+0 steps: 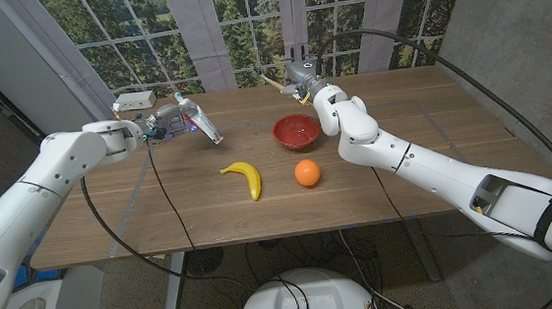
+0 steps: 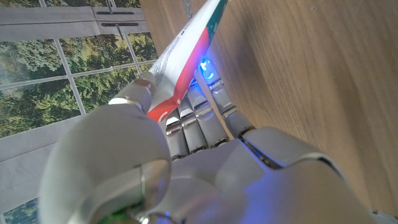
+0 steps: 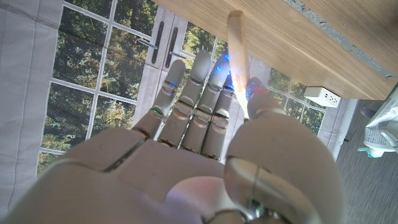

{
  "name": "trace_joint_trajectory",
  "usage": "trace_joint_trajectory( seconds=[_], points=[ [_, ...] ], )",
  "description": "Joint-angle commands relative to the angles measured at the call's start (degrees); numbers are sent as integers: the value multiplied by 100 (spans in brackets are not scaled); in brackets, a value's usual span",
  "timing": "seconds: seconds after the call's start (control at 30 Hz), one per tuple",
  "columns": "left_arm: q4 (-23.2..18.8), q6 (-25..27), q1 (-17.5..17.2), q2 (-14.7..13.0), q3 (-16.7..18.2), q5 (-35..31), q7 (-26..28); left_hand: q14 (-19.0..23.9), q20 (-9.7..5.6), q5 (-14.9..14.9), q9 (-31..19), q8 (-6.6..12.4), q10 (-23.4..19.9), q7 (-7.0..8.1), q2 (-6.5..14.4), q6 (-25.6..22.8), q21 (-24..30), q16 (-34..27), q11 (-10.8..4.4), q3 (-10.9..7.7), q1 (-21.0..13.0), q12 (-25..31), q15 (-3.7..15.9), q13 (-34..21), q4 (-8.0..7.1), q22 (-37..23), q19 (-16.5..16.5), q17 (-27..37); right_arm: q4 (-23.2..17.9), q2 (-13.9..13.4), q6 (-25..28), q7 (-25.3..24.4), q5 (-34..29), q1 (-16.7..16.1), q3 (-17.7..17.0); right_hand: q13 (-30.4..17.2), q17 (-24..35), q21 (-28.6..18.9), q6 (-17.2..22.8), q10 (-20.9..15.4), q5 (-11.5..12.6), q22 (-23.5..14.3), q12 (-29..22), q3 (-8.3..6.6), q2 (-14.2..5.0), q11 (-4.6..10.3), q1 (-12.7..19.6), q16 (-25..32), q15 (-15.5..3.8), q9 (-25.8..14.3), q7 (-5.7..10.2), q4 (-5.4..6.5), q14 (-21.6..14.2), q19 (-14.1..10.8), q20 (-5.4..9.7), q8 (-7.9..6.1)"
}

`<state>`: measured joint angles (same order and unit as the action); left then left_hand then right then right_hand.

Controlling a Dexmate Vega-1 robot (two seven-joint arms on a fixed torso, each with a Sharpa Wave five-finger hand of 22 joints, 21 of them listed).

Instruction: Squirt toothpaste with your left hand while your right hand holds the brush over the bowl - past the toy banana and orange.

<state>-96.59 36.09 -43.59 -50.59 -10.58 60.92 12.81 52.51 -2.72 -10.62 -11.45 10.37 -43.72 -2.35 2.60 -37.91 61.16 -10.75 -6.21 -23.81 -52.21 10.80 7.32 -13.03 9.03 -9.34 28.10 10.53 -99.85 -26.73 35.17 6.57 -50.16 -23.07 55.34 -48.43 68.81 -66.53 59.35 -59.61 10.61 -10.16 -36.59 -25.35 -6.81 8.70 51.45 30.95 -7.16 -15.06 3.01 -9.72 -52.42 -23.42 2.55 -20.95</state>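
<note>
My left hand (image 1: 160, 124) grips a white, red and green toothpaste tube (image 1: 200, 120) above the table's left side, its far end slanting down toward the wood. In the left wrist view the tube (image 2: 186, 56) runs between the thumb and fingers (image 2: 193, 121) of that hand. My right hand (image 1: 302, 78) holds a light wooden toothbrush (image 1: 272, 81) just behind the red bowl (image 1: 296, 130); the brush sticks out to the left. In the right wrist view the brush handle (image 3: 237, 56) lies pinched against the fingers (image 3: 199, 93). A toy banana (image 1: 245, 176) and a toy orange (image 1: 306, 173) lie in front of the bowl.
A white power strip (image 1: 134, 101) sits at the table's far left corner (image 1: 168, 99). Black cables hang off the left arm and under the table. Windows stand close behind the table's far edge. Bare wood spreads right of the bowl and along the front edge.
</note>
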Motion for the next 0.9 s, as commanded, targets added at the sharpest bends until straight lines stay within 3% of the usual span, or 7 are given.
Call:
trace_joint_trajectory(
  seconds=[0.03, 0.23, 0.47, 0.63, 0.73, 0.8, 0.9],
  points=[
    [-51, 334, 28, -60, 39, 195, 251, -290, -195, -24, -3, -41, 207, -10, -37, 230, -124, 45, 65, -87, 73, -31, 422, 19, 40, -19, -132, 20, -85, -8, 24, 30, -52, -26, 0, -12, 14, -33, 147, -218, 28, -3, -4, -419, -104, 235, 104, -6, -517, -19, 100, 112, -60, 8, 421, -36],
    [-69, 504, 45, -18, 83, 349, 473, -844, -43, -28, 7, -58, 650, -167, -60, 702, -339, 61, 205, -182, 92, -53, 135, 51, 57, -25, -372, 31, -122, -14, 45, 53, -73, -45, -9, 1, 18, -34, 146, -227, 29, -3, 3, -415, -97, 241, 105, 1, -518, -22, 94, 109, -68, 7, 416, -34],
    [-21, 690, 47, 85, 206, 686, 705, -1289, 120, -27, 28, -67, 1082, -589, 347, 1204, -566, 12, 497, -438, 159, -33, -56, 82, -44, -26, -578, 55, -155, -31, 26, 40, -64, -75, -38, -5, 14, -35, 146, -228, 31, -2, 3, -416, -100, 244, 102, -2, -520, -21, 94, 113, -68, 5, 414, -30],
    [-54, 708, -11, 124, 287, 852, 875, -1675, 226, -8, 49, -93, 1487, -766, 357, 1654, -783, 49, 666, -530, 256, -54, -275, 112, 6, -25, -864, 13, -181, -42, 28, 54, -79, -79, -50, -2, 14, -34, 146, -225, 32, -2, 8, -416, -99, 223, 102, -3, -520, -21, 98, 112, -66, 6, 417, -27],
    [-98, 733, -41, 140, 325, 943, 1020, -2309, 350, 5, 70, -103, 2155, -871, 252, 2243, -1057, 69, 860, -497, 324, -93, -491, 150, 67, -25, -1228, -2, -196, -46, 33, 65, -89, -82, -55, -11, 14, -33, 148, -224, 32, -2, 5, -415, -99, 239, 101, -1, -518, -17, 99, 114, -68, 14, 415, -24],
    [-88, 718, -59, 149, 355, 1017, 1002, -2992, 529, 7, 89, -68, 2951, -983, 151, 2944, -1400, 49, 1171, -317, 396, -85, -816, 197, 59, -29, -1643, -21, -198, -46, 30, 72, -87, -84, -61, -14, 14, -33, 145, -220, 32, -2, 6, -415, -98, 240, 100, -2, -517, -26, 101, 115, -68, 14, 421, -26],
    [-117, 713, -86, 145, 369, 1072, 1085, -3709, 698, -2, 97, -62, 3601, -994, 93, 3563, -1840, 65, 1289, -127, 459, -69, -1107, 232, 43, -29, -2126, -49, -196, -44, 35, 72, -91, -92, -65, 0, 18, -37, 152, -244, 32, -2, 7, -414, -93, 239, 106, 4, -522, -28, 95, 108, -74, 3, 417, -29]
  ],
)
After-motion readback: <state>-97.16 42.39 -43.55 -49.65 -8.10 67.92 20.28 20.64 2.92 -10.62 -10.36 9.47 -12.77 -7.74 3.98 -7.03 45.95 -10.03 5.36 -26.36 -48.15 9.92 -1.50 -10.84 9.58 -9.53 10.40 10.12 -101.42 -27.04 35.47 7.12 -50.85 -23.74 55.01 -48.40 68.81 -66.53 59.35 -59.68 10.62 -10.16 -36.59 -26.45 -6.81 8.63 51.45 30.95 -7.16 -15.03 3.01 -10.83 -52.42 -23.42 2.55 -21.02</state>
